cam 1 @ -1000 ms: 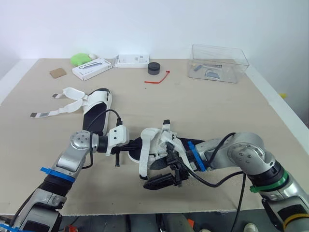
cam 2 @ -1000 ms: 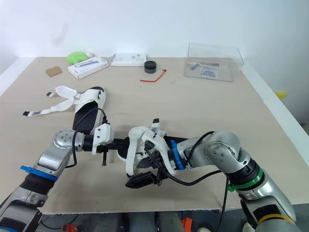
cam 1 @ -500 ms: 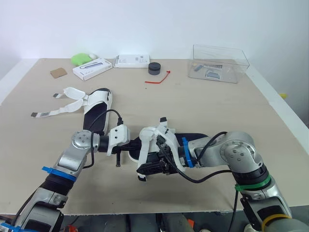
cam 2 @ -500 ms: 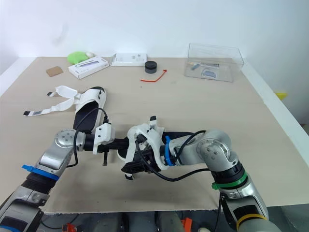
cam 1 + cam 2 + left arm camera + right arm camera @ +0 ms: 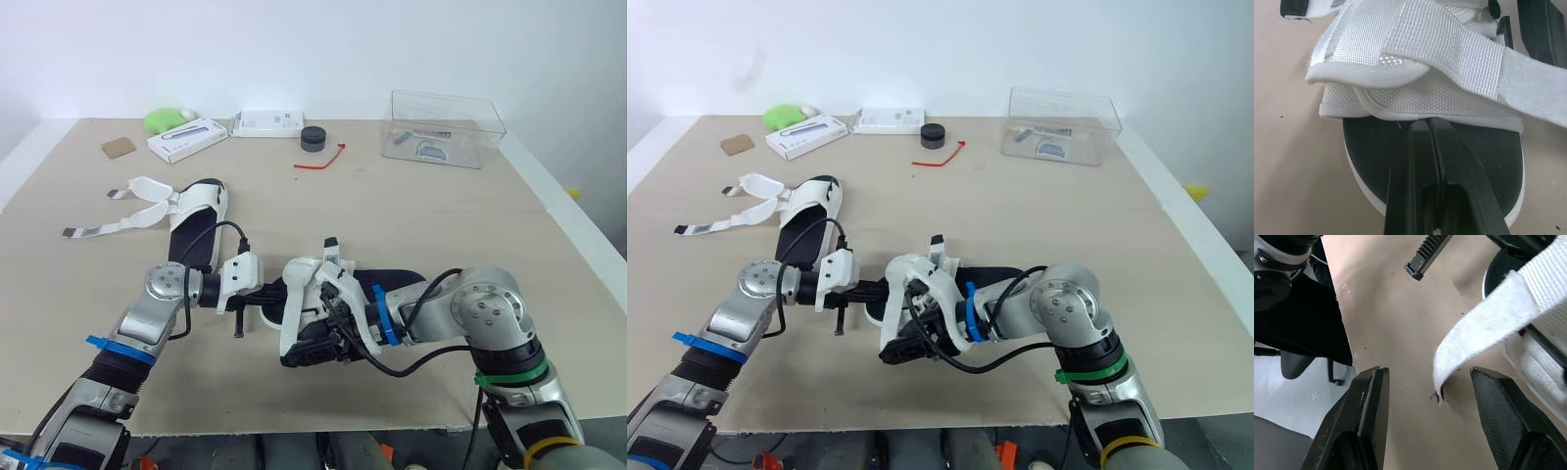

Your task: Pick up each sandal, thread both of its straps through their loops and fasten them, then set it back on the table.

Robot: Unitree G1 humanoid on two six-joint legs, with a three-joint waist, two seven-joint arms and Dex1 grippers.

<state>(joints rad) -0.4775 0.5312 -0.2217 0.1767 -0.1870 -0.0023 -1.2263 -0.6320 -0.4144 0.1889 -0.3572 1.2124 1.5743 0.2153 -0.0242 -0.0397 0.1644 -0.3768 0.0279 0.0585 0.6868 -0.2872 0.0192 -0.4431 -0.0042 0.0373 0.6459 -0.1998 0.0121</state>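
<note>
White strap (image 5: 1484,328): its loose end hangs free of the near sandal (image 5: 313,294), dipping to the tabletop (image 5: 411,215) between the right tool's fingers, gripped by neither.
Near sandal: lies on the tabletop near the front edge, between the two arms, black footbed up.
Left tool (image 5: 1427,125): fingers pressed together over the footbed, tips at the hem of the mesh upper. Whether they nip any fabric I cannot tell.
Right tool (image 5: 1427,372): fingers partly open, straddling the strap end.
Step in hand: likely catching that strap end, ready to feed it through its loop.
Doing it well: close on the strap just behind its tip, flat across the webbing so it does not twist. The left tool should brace the sandal while the right draws the strap toward the loop, not away from it.
Edges: the front edge of the tabletop lies just beside the right tool, so pull inward and upward.
Open room: bare tabletop stretches behind and to the right. The other sandal (image 5: 196,220), straps undone, lies well apart on the left, the clear box (image 5: 446,127) far back.
</note>
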